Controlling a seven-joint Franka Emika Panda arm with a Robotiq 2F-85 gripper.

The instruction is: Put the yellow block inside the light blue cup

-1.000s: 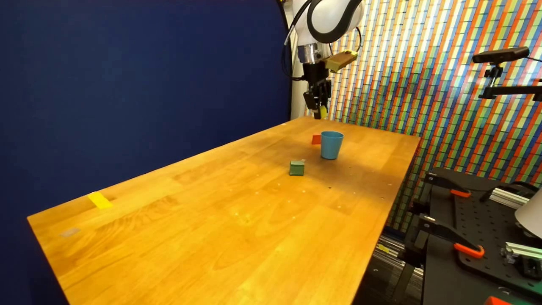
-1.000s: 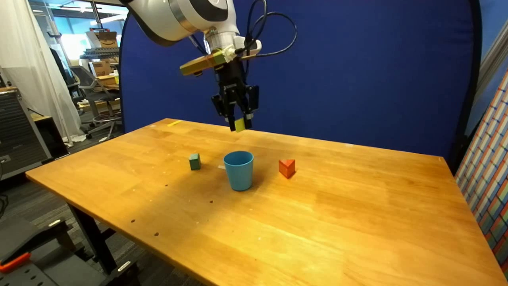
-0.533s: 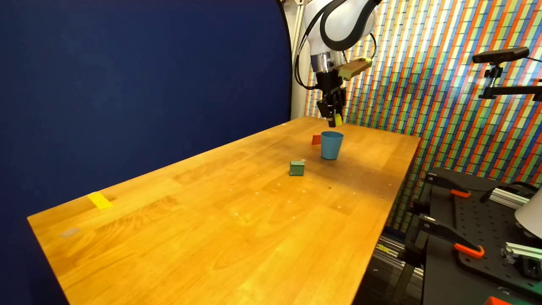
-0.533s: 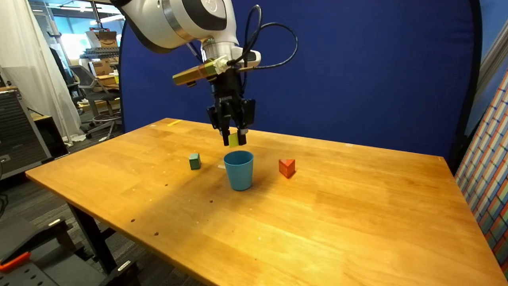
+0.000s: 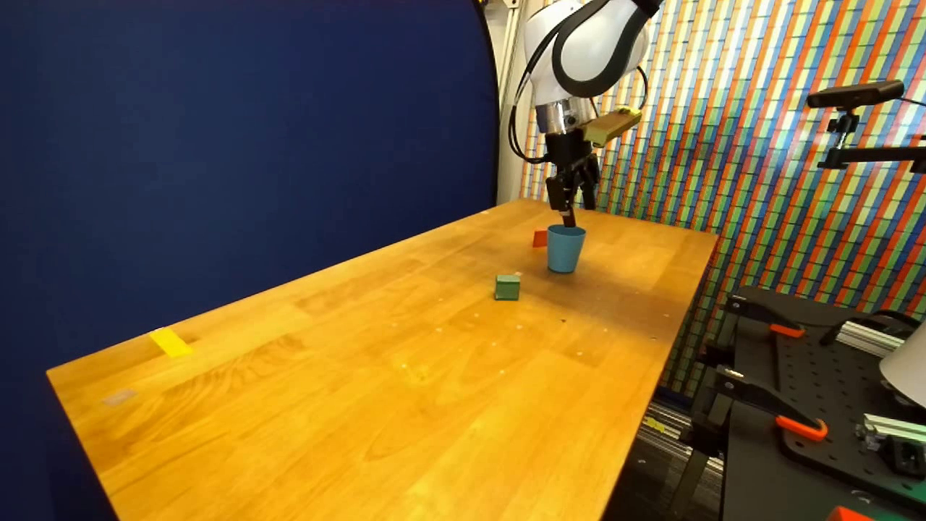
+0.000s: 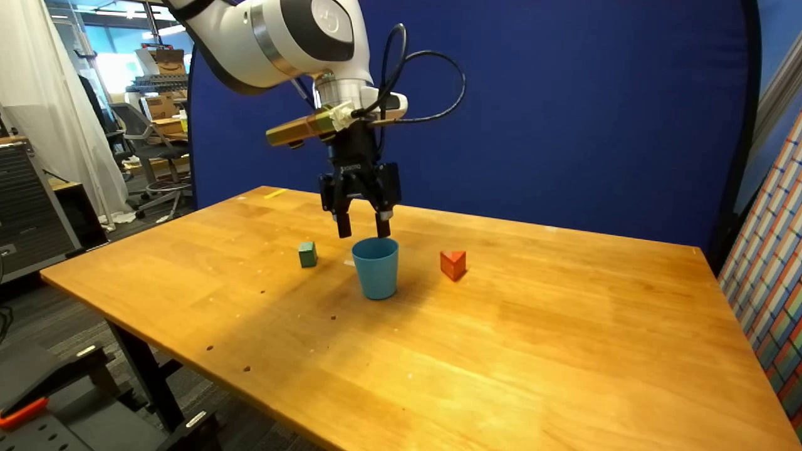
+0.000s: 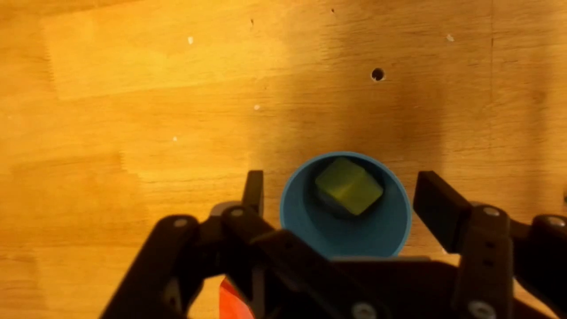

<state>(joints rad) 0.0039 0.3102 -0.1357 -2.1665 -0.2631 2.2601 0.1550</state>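
The block [image 7: 348,186] lies in the cup [image 6: 377,274], cube [image 6: 307,255] left and wedge [image 6: 452,266] right in an exterior view.

High over the short end of the table [image 5: 325,405], an exterior view looks right down its length, wall [image 5: 694,87] at the back, arm [image 5: 593,51] well off! In an exterior view, it's across the table at a slant, facing the screen [image 6: 564,125], cup [image 6: 378,279] showing bigger. And the wrist view, tight in, looks almost straight down past the gripper [image 7: 339,191] into that cup! Both exterior views share arm, cup and red block [image 6: 453,266]; the wrist view shares the last two.
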